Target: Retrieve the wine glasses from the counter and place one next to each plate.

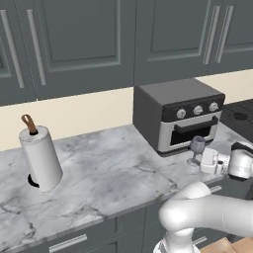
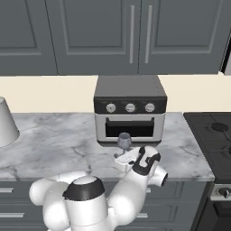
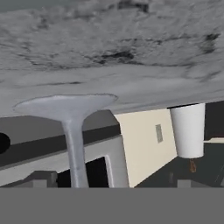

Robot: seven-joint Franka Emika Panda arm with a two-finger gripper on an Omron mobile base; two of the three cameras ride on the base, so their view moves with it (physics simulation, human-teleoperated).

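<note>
A small clear, grey-tinted wine glass [image 1: 197,146] stands upright on the marble counter [image 1: 108,173] near its front edge, before the toaster oven [image 1: 179,114]. The gripper [image 1: 201,160] sits beside its stem, fingers spread.

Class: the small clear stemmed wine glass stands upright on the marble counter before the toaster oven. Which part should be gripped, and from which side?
Grip the small clear stemmed wine glass by its thin stem, approaching level from the counter's front edge. The toaster oven blocks the back, and the open tool already faces it there.
</note>
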